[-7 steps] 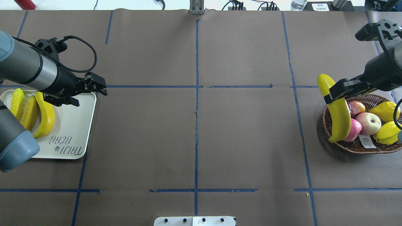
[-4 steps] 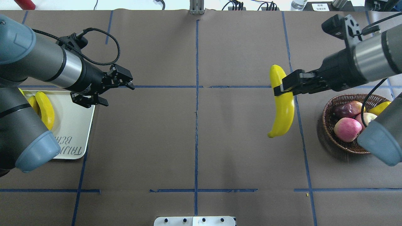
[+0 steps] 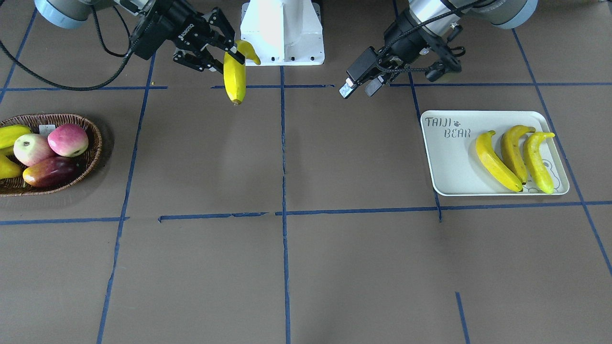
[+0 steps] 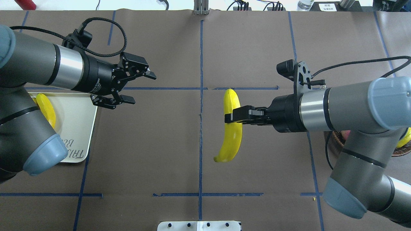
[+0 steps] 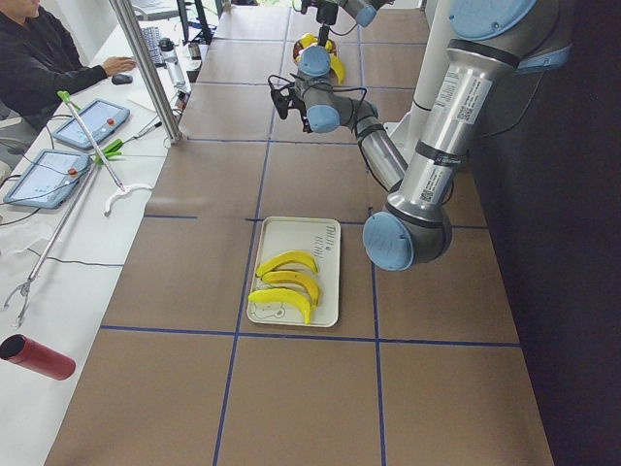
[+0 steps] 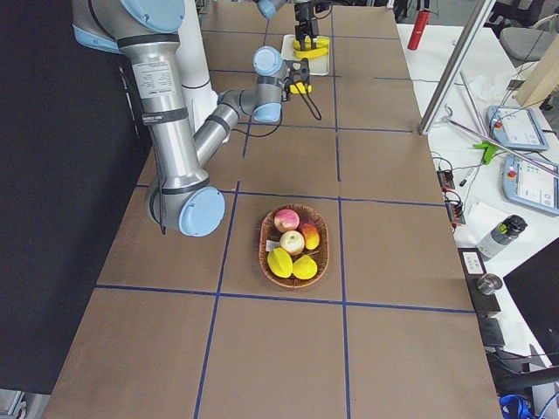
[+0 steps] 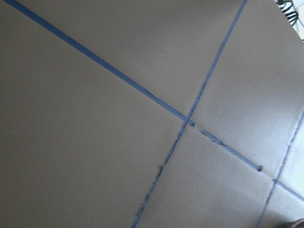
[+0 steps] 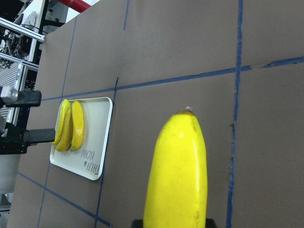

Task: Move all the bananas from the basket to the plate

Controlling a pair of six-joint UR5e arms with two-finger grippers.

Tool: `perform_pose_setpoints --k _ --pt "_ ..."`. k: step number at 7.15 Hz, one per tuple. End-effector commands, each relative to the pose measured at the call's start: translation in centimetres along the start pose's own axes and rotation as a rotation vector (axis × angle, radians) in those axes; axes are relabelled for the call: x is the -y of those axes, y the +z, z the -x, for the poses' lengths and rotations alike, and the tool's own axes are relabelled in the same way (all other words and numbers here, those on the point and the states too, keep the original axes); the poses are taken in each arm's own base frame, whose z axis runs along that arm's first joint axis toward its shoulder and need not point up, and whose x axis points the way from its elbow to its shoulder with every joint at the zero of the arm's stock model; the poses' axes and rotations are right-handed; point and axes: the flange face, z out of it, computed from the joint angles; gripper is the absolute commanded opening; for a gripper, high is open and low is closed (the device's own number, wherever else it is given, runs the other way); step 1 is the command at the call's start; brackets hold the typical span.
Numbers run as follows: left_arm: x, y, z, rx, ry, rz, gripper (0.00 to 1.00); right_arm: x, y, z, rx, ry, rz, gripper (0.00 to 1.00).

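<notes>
Two thick grey metal arms: left arm [image 4: 29, 64], right arm [image 4: 346, 102]. Pale blue round caps on joints. Shiny silver ring at each wrist. Black metal fingers [image 4: 126, 100], small white writing behind them. Black braided cable [image 4: 125, 38] on left wrist. White metal base [image 3: 282, 28], dark screws.

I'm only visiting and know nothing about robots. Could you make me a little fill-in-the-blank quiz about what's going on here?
The right pincer grips a single ____.
The plate holds ____ bananas.
The left pincer is ____ and holds nothing.
In the basket lie two round pink-red ____.
Missing words: banana; three; open; apples.
</notes>
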Motion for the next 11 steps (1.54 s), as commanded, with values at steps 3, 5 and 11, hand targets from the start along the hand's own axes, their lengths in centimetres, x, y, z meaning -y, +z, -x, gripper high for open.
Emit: perform_pose_setpoints --k 3,5,11 --pt "-4.5 3.6 -3.1 -0.015 0.032 0.137 0.99 -3.3 2.5 3.2 0.062 -0.128 0.055 0.01" --pt "-8.1 4.2 -4.2 -0.031 0.046 0.199 0.99 -3.4 2.6 3.3 0.066 -0.123 0.057 0.01" --pt "-11.3 7.2 -4.5 -0.011 0.061 0.257 0.96 -3.5 2.2 3.6 0.086 -0.127 0.053 0.01"
